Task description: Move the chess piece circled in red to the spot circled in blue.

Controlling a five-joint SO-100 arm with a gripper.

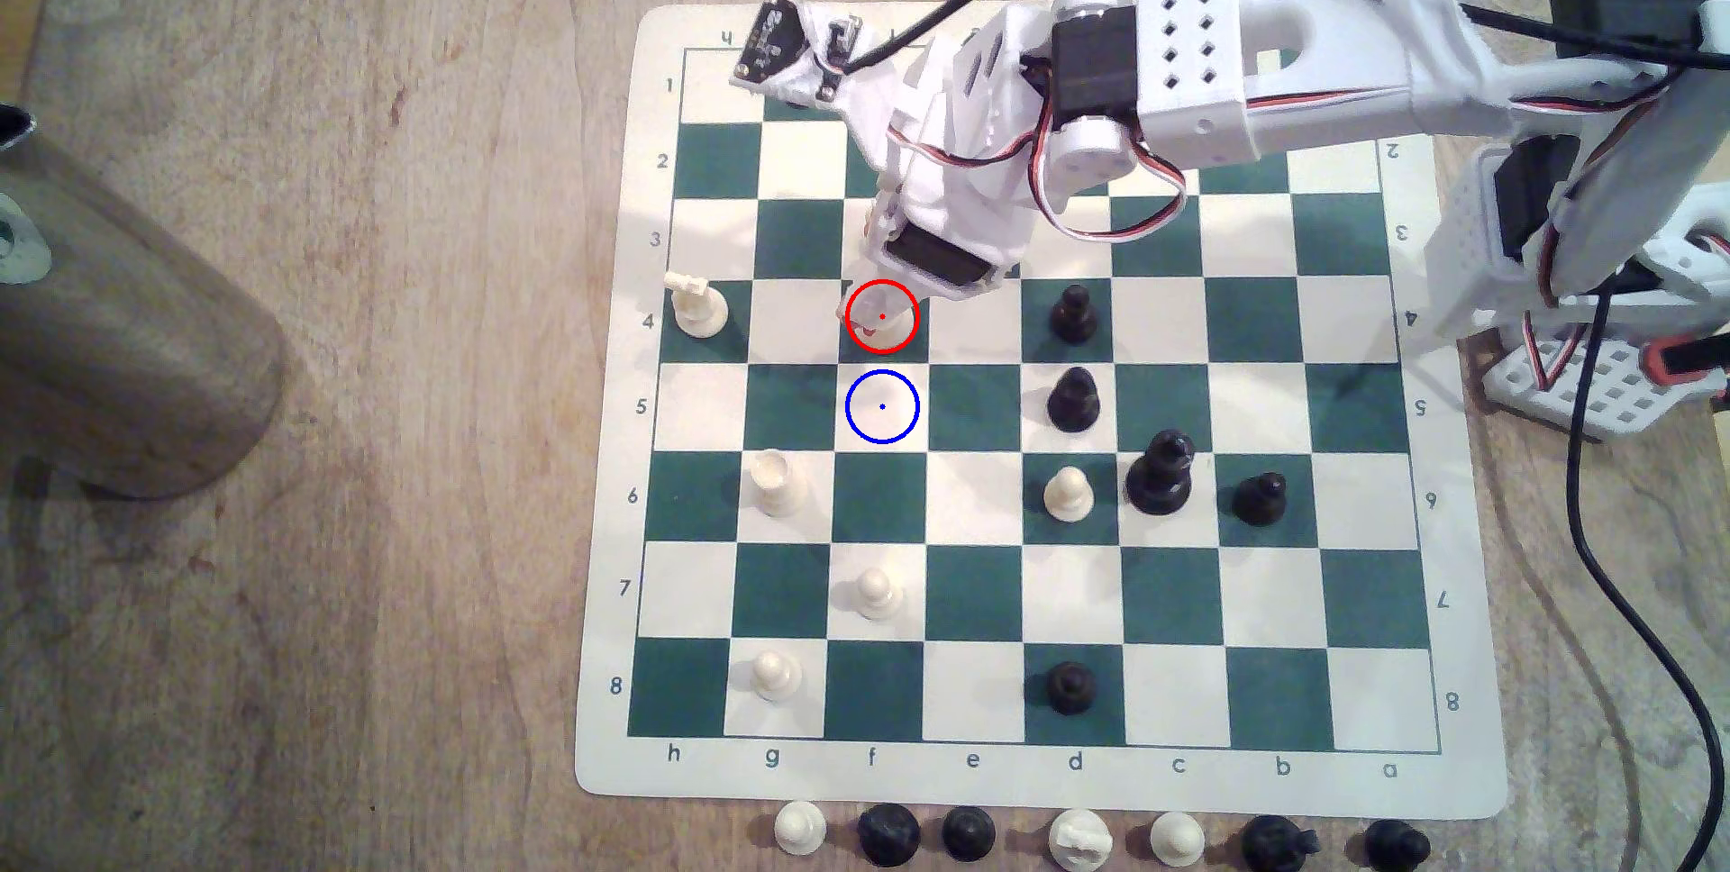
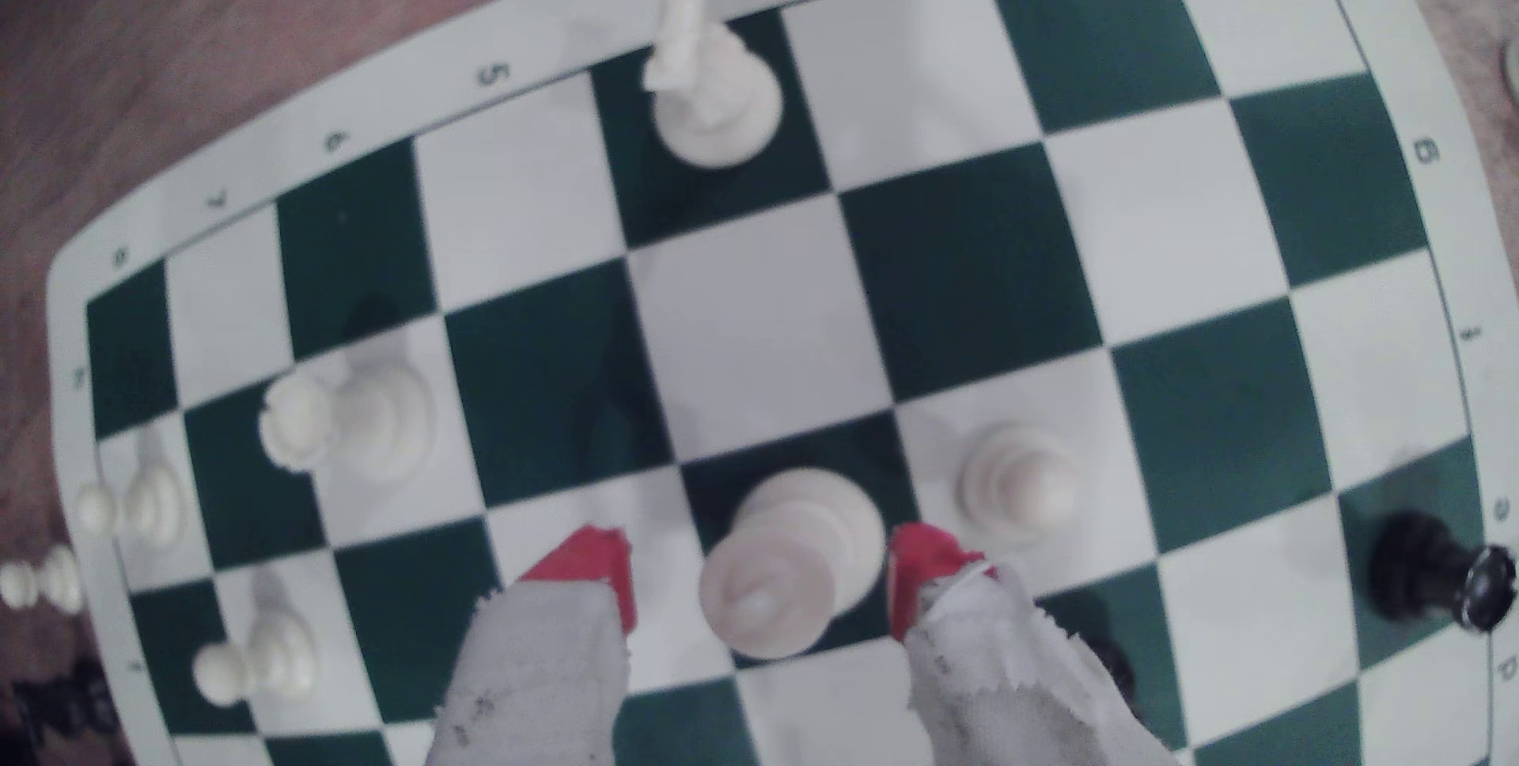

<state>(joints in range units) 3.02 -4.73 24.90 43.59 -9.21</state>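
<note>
Wooden surface [image 1: 328, 554], pale grain with worn blotches. At the exterior view's far left, a brown cylinder [image 1: 122, 348] standing upright, shadow under it. Green-and-cream board mat [image 1: 983, 783] fills the middle. Spare pieces sit off the mat: a row of black and white ones along its near edge, a few beyond its far edge.

On the mat, left to right in the exterior view: white king-like piece [image 1: 697, 306] on h4; white jagged-crown piece [image 1: 777, 481] on g6; white pawns on g8 and f7; the red-ringed bishop [image 1: 887, 325] on dark f4, upright; the blue-ringed square [image 1: 882, 423] directly nearer, on f5, bare.

Tool [image 2: 760, 577] sits over f4. In the wrist view its red-tipped, cloth-wrapped fingers [image 2: 592, 569] flank the bishop [image 2: 785, 560], spread apart, a gap showing on one side, close on the other. Not clamped.

Further right: black pieces on the d, c and b files; white arm [image 1: 1311, 67] with black cable reaching in from the right.
</note>
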